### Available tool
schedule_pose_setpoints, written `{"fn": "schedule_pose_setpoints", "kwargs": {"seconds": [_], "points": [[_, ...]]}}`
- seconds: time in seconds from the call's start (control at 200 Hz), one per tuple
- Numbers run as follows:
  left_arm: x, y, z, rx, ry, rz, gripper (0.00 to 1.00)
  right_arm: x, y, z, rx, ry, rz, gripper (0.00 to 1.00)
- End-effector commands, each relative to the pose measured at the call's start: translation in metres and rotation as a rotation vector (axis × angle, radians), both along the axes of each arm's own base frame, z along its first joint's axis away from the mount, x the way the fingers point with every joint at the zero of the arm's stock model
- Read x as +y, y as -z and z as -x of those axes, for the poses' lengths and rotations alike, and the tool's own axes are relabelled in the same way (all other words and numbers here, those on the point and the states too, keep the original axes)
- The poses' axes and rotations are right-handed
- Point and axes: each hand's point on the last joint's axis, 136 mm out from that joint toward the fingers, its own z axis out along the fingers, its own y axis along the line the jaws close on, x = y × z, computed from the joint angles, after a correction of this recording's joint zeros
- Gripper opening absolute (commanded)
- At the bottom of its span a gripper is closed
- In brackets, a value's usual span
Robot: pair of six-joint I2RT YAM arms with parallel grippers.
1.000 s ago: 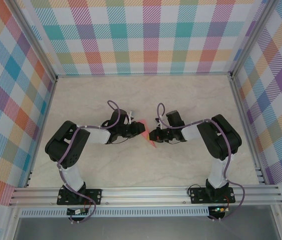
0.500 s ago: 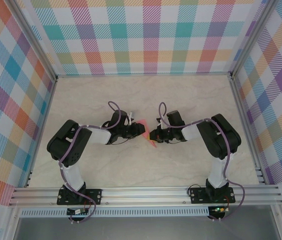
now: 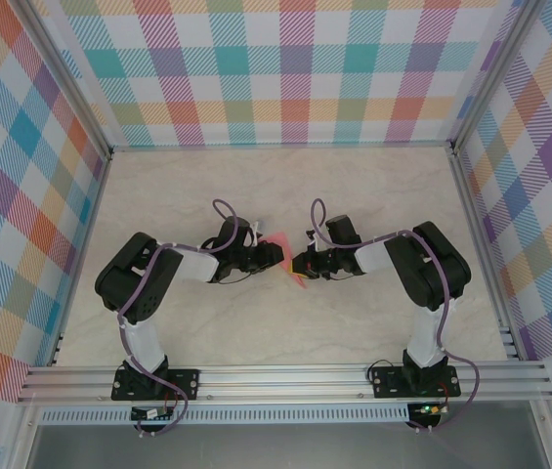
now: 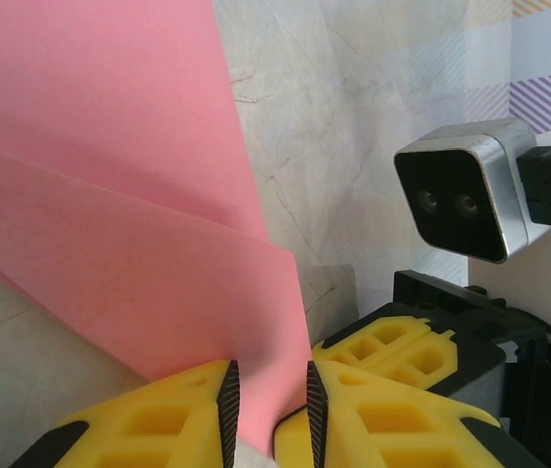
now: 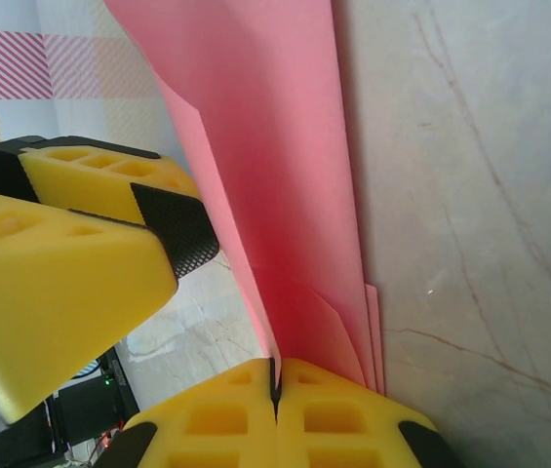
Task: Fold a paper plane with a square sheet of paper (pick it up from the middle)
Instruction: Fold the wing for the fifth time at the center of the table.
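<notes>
Fingers [image 5: 226,419] of the right gripper [image 5: 275,375] are pressed together, clamped on the folded sheet of paper [image 3: 281,238]. On the left gripper [image 4: 267,390], fingers [image 4: 192,405] are slightly apart with the paper's edge in the gap — can't tell if pinched. Sheet sits mid-table [image 3: 373,195] between both grippers, long axis near-far, slightly diagonal — narrow end toward the arm bases.

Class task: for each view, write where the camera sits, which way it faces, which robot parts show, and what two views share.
Top external: above and behind, facing down at the pale marbled table; both arms, left gripper and right gripper.
Left wrist: on the left arm, facing the folded salmon-pink paper sheet; own yellow fingers.
Right wrist: on the right arm, along the sheet; own fingers shut on it.
Shared: both wrist views show the sheet.
</notes>
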Motion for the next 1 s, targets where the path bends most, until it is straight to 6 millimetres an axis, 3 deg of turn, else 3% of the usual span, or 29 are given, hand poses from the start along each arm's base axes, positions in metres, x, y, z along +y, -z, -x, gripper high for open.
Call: {"fn": "schedule_pose_setpoints", "kwargs": {"seconds": [0.0, 0.545, 0.995], "points": [[-0.002, 0.012, 0.005, 0.01, 0.015, -0.033, 0.27, -0.005, 0.015, 0.002, 0.055, 0.013, 0.038, 0.0], [0.005, 0.029, 0.004, 0.086, -0.023, -0.113, 0.25, -0.006, 0.018, 0.004, 0.071, 0.004, 0.058, 0.0], [0.017, 0.048, 0.009, 0.212, -0.065, -0.218, 0.24, -0.003, -0.008, 0.0, 0.047, -0.02, 0.056, 0.08]]}}
